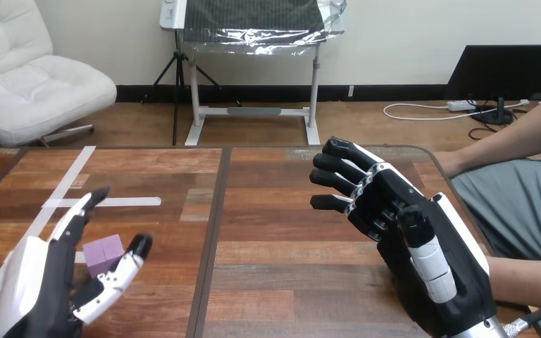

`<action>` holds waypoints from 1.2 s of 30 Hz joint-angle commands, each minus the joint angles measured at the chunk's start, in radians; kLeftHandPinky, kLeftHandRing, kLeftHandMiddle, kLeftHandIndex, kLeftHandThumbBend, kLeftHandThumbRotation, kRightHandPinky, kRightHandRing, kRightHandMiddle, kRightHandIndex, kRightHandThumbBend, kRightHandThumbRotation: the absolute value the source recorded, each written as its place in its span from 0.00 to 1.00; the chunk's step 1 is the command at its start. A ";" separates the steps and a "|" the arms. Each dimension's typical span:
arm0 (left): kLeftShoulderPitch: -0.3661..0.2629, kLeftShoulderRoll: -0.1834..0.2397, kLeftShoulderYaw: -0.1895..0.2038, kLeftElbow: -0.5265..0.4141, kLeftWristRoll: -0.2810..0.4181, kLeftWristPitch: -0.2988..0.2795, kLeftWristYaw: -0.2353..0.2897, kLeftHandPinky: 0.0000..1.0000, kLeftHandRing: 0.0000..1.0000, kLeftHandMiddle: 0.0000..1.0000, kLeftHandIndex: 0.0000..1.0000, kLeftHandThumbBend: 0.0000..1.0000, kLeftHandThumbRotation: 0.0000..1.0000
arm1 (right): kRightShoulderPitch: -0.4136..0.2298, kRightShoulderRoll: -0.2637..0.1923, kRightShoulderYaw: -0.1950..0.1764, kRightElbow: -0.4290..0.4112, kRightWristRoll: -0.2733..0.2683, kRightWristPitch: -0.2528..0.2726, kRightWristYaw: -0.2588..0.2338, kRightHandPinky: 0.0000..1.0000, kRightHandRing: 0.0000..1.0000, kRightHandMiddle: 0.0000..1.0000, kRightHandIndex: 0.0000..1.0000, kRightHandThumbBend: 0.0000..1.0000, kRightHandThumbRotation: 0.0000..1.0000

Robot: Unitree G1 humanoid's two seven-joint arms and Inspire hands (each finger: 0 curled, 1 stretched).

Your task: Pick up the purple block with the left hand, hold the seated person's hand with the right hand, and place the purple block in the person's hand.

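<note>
Pre-grasp on the block; no part of the task is finished yet.

Left hand [56, 274] sits near the bench's [282, 267] near-left corner, fingers spread, not closed. Purple block [103, 253] lies on the bench between its thumb and fingers and looks unlifted; can't tell if there's contact. Right hand [408, 239] hovers toward the bench's right edge, fingers loosely bent, nothing in them. The person's forearm [528, 282] comes in at the near-right corner and runs behind that hand; whether they touch is hidden. A second forearm [507, 134] reaches the far-right edge. Left to do, by my read: close on the block, lift, take the person's hand, hand it over.
</note>
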 commanded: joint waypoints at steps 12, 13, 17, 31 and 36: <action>-0.128 0.105 0.006 0.112 0.095 0.020 0.037 0.89 0.89 0.92 0.88 0.63 0.53 | -0.057 0.005 -0.008 -0.027 0.014 -0.004 -0.004 0.76 0.84 0.85 0.86 0.91 0.80; -0.131 0.109 0.005 0.116 0.099 0.022 0.039 0.89 0.89 0.92 0.88 0.63 0.52 | -0.058 0.005 -0.008 -0.026 0.014 -0.004 -0.004 0.76 0.84 0.85 0.86 0.91 0.80; -0.151 0.131 0.003 0.152 0.121 0.018 0.055 0.90 0.89 0.92 0.88 0.64 0.52 | -0.060 0.006 -0.008 -0.025 0.011 -0.005 -0.005 0.76 0.84 0.85 0.86 0.91 0.80; -0.207 0.173 0.002 0.228 0.126 0.021 0.079 0.90 0.88 0.91 0.89 0.66 0.51 | -0.064 0.006 -0.009 -0.021 0.015 -0.003 -0.005 0.75 0.84 0.85 0.86 0.92 0.79; -0.227 0.184 0.001 0.254 0.120 0.025 0.078 0.91 0.89 0.92 0.90 0.66 0.52 | -0.066 0.004 -0.011 -0.020 0.014 -0.001 -0.006 0.75 0.84 0.85 0.86 0.92 0.79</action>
